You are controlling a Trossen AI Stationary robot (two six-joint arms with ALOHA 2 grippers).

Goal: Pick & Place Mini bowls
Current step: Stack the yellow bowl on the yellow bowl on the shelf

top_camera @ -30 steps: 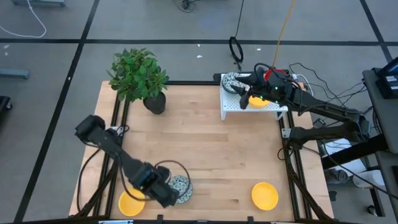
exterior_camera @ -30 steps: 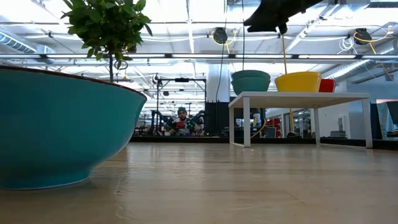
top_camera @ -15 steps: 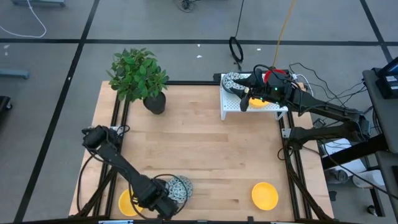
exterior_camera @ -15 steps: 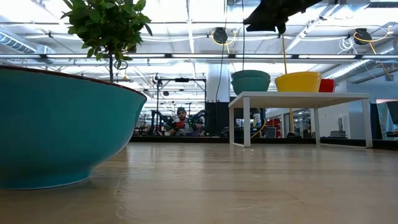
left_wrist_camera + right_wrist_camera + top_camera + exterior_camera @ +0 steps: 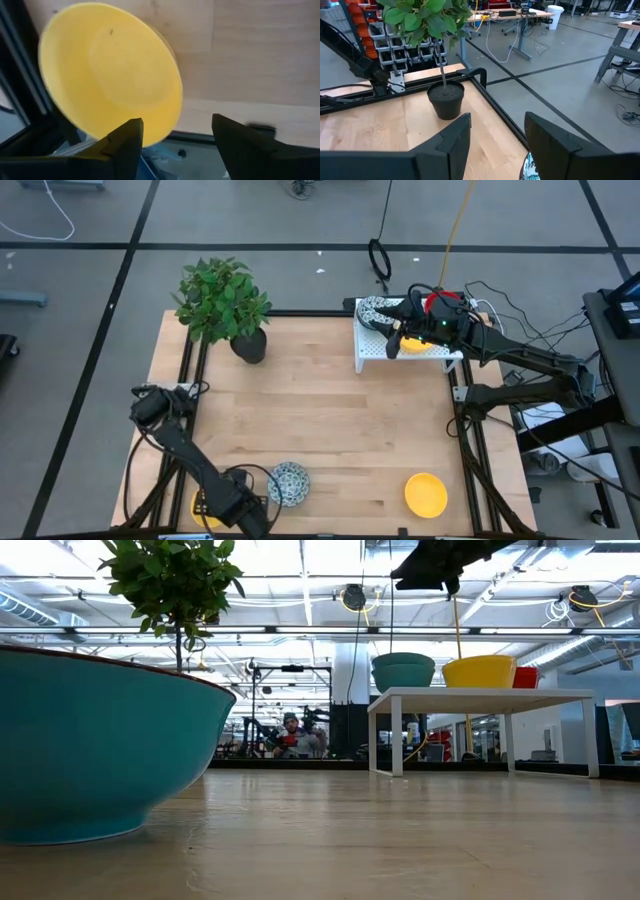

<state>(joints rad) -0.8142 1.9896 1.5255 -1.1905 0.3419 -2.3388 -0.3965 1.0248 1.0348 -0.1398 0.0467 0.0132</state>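
Left gripper (image 5: pixel 172 142) hangs at worktop (image 5: pixel 330 420) near-left corner, fingers spread wide, holding nothing, yellow mini bowl (image 5: pixel 107 75) just beyond fingertips. Patterned mini bowl (image 5: pixel 288 482) sits just right of it on worktop; second yellow bowl (image 5: pixel 426 494) lies near-right. Right gripper (image 5: pixel 495 145) hovers over white shelf (image 5: pixel 372 350) at far right, fingers apart, empty, above patterned bowl (image 5: pixel 374 310) and yellow bowl (image 5: pixel 414 345). Potted plant (image 5: pixel 222 302) stands far-left.

- Pale wooden desk (image 5: pixel 330 420) with a black frame.
- Two plain yellow bowls: near right (image 5: pixel 426 494), near left (image 5: pixel 107 75).
- White bowl with dense blue-green pattern (image 5: pixel 288 482).
- White shelf (image 5: pixel 375 350).
- Green plant (image 5: pixel 220 298), dark pot (image 5: pixel 249 345).
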